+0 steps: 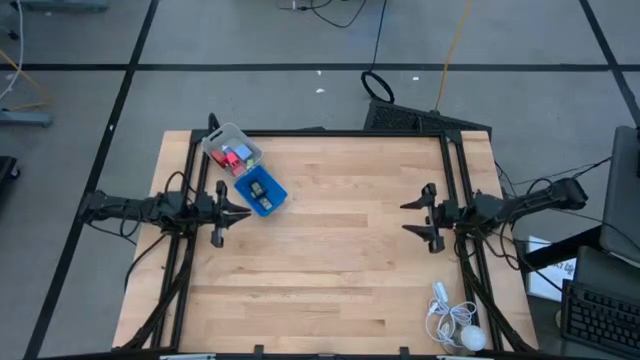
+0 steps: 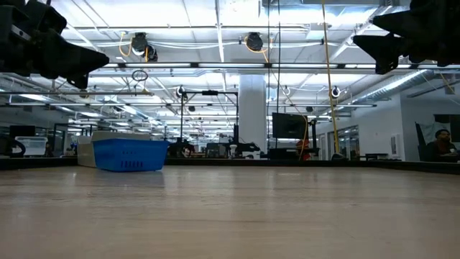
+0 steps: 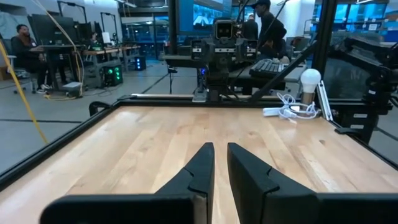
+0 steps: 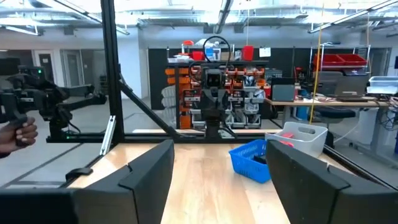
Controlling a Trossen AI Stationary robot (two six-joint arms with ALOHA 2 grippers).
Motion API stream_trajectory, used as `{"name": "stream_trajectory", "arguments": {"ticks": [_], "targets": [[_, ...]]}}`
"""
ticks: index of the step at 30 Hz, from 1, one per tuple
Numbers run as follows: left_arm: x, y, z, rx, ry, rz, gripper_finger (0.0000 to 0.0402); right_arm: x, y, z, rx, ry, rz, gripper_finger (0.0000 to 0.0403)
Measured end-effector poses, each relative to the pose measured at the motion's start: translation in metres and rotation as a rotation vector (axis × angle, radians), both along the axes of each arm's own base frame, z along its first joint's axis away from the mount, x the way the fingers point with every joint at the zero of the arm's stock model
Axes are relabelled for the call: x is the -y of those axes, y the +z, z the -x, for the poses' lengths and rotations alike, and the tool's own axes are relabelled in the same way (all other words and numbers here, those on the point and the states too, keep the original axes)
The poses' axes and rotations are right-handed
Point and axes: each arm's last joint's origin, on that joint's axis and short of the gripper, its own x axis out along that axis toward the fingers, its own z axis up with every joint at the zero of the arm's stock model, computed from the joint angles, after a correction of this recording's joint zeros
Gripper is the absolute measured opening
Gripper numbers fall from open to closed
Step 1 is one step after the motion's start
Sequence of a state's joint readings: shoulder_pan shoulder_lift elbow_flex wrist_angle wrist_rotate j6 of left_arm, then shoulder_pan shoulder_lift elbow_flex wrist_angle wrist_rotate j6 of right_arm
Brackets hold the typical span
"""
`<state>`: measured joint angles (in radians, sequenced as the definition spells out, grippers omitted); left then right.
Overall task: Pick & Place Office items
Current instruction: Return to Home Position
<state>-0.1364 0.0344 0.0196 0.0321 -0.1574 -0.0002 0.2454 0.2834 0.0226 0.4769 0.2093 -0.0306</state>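
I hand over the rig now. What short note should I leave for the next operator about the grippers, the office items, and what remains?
Left gripper: nearly shut, empty, raised at the table's left edge near the bins.
Right gripper: open, empty, raised at the right edge.
Items: red pieces lie in the clear plastic bin; dark rectangular pieces lie in the blue plastic basket beside it.
Done: no loose piece shows on the wooden table except a white cord and a white bulb.
To do: seemingly only parking the arms.
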Motion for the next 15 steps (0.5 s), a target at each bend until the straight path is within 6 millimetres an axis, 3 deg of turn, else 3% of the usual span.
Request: {"name": "stream_trajectory", "arguments": {"ticks": [9,15], "targets": [[0.000,0.001,0.000,0.008,0.000,-0.012,0.0047,0.005,-0.007,0.017,-0.047,-0.001,-0.008,0.0247],[0.000,0.001,0.000,0.008,0.000,-0.018,0.0047,0.006,-0.018,0.017,-0.165,-0.044,0.016,0.0247]]}}
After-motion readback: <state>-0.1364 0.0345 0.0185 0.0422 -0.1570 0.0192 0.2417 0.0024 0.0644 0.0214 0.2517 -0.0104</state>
